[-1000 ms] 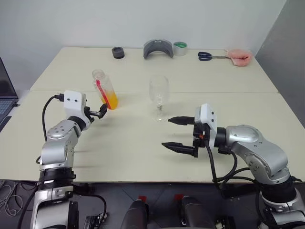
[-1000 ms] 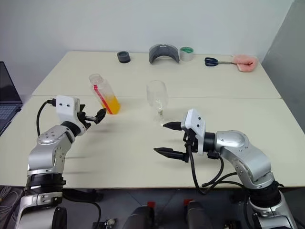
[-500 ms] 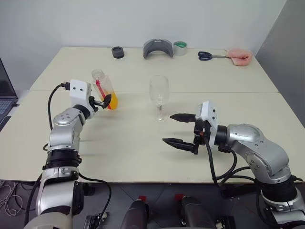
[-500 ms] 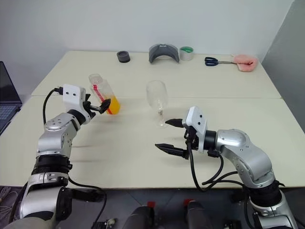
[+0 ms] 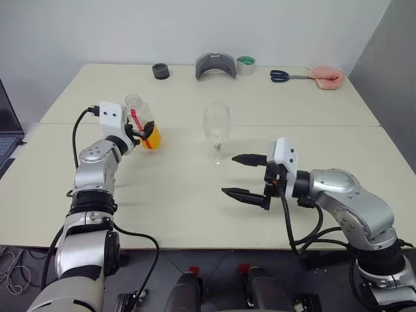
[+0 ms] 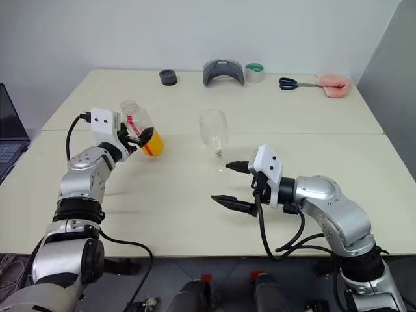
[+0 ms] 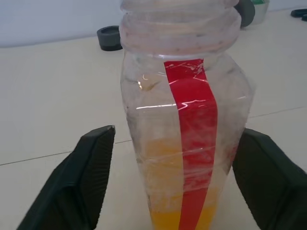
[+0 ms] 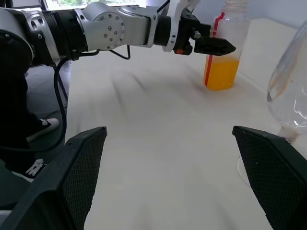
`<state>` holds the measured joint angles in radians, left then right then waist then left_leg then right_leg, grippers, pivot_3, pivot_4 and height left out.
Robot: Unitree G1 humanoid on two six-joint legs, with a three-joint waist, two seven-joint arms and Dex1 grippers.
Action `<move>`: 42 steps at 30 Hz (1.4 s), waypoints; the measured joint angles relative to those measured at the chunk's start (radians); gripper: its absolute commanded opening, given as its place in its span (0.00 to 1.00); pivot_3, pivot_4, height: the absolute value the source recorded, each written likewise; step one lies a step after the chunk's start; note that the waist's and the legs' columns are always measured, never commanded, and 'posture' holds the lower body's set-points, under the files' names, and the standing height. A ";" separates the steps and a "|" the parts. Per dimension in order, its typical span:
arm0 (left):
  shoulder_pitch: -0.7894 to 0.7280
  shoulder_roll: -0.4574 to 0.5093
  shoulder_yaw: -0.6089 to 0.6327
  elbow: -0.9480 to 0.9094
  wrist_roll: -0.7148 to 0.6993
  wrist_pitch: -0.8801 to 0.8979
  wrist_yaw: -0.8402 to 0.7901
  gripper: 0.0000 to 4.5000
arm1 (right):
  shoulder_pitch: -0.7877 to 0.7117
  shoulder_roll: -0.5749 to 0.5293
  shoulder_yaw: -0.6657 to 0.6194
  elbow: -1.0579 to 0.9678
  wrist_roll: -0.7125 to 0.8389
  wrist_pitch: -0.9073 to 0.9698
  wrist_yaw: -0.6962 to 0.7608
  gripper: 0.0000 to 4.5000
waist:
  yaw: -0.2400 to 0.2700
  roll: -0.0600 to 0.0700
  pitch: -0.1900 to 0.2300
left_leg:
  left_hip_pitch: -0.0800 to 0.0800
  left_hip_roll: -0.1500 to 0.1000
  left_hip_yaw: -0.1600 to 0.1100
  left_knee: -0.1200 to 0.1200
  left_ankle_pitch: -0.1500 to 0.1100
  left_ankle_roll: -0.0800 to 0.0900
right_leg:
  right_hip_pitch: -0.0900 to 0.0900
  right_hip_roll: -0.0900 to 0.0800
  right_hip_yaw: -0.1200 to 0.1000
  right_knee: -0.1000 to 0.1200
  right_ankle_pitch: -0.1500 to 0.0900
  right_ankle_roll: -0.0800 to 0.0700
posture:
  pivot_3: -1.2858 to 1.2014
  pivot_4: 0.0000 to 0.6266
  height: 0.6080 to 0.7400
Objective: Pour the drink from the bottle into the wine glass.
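On the desk's (image 5: 195,188) left side, the left gripper (image 7: 180,184) is straddling the bottle (image 5: 143,123), its fingers (image 7: 91,177) sitting either side with gaps showing, not yet gripping. The bottle is leaning, so a lopsided squeeze is likely risking a tip or slip. The wine glass (image 5: 216,133) is standing mid-desk, empty. The right gripper (image 5: 242,175) is hovering with fingers spread wide. The bottle's mouth is running out of the wrist view.

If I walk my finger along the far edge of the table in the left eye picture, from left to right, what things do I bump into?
black round thing → grey curved thing → roll of tape → scissors → pink cloth
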<state>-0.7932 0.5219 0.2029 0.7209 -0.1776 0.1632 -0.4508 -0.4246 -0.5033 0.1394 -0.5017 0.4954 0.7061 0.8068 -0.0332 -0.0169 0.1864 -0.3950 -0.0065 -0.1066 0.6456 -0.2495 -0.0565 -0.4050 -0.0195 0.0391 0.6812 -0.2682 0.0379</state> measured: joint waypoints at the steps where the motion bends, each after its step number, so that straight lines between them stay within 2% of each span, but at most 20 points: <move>1: -0.004 0.000 0.000 0.006 -0.002 -0.002 -0.001 0.55 | -0.006 0.002 0.000 0.006 0.000 -0.003 -0.001 1.00 | 0.000 0.000 0.000 | 0.000 0.000 0.000 0.000 0.000 0.000 | 0.000 0.000 0.000 0.000 0.000 0.000 | 0.52 0.24 1.00; 3: -0.013 -0.004 0.002 0.024 -0.008 -0.008 -0.006 0.43 | -0.027 0.004 0.000 0.024 -0.001 -0.008 -0.002 1.00 | 0.000 0.000 0.000 | 0.000 0.000 0.000 0.000 0.000 0.000 | 0.000 0.000 0.000 0.000 0.000 0.000 | 0.52 0.24 1.00; 5: -0.018 -0.004 0.002 0.036 -0.011 -0.016 -0.011 0.39 | -0.035 0.013 0.000 0.036 -0.001 -0.022 -0.004 1.00 | 0.000 0.000 0.000 | 0.000 0.000 0.000 0.000 0.000 0.000 | 0.000 0.000 0.000 0.000 0.000 0.000 | 0.52 0.24 1.00; 18: -0.024 -0.004 0.002 0.038 -0.019 -0.014 -0.014 0.39 | -0.022 0.028 -0.005 0.021 0.001 -0.049 -0.046 1.00 | 0.000 0.000 0.000 | -0.001 0.000 0.000 0.000 0.000 0.000 | -0.001 0.000 0.000 0.000 0.000 0.000 | 0.52 0.24 1.00; 24: 0.006 -0.023 -0.004 -0.110 -0.019 0.013 -0.004 0.39 | 0.004 0.012 -0.053 -0.035 0.037 -0.032 -0.075 1.00 | 0.001 0.000 0.000 | -0.002 0.000 -0.001 0.000 0.000 0.000 | -0.001 -0.001 -0.001 0.000 0.000 0.000 | 0.52 0.24 1.00; 28: 0.037 -0.038 -0.062 -0.260 -0.011 0.032 -0.034 0.39 | 0.017 0.009 -0.101 -0.052 0.044 -0.021 -0.121 1.00 | 0.001 0.000 0.000 | -0.002 -0.001 -0.001 0.000 0.000 0.000 | -0.001 -0.001 0.000 0.000 0.000 0.000 | 0.52 0.24 1.00; 32: 0.041 -0.035 -0.131 -0.335 0.026 0.021 -0.071 0.39 | 0.027 0.040 -0.112 -0.052 0.012 -0.063 -0.183 1.00 | -0.001 0.000 0.000 | -0.001 0.000 -0.001 0.000 0.000 0.000 | -0.001 0.000 0.000 0.000 0.001 0.000 | 0.52 0.24 1.00; 37: 0.026 -0.017 -0.203 -0.344 0.105 -0.060 -0.106 0.39 | 0.022 0.066 -0.113 -0.036 -0.019 -0.109 -0.221 1.00 | -0.001 0.000 0.000 | -0.001 0.000 0.000 0.000 0.000 0.000 | -0.001 0.000 0.000 0.000 0.001 0.000 | 0.52 0.24 1.00; 42: -0.063 0.000 -0.243 -0.315 0.184 -0.187 -0.108 0.39 | 0.005 0.082 -0.108 -0.015 -0.013 -0.107 -0.229 1.00 | 0.001 0.000 0.000 | -0.002 -0.001 0.000 0.000 0.000 0.000 | -0.001 0.000 0.001 0.000 0.001 0.000 | 0.52 0.24 1.00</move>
<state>-0.8564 0.5218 -0.0405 0.4062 0.0067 -0.0238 -0.5589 -0.4199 -0.4215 0.0312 -0.5168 0.4825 0.5987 0.5781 -0.0324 -0.0172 0.1864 -0.3967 -0.0070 -0.1063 0.6457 -0.2492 -0.0566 -0.4059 -0.0195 0.0396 0.6808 -0.2674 0.0375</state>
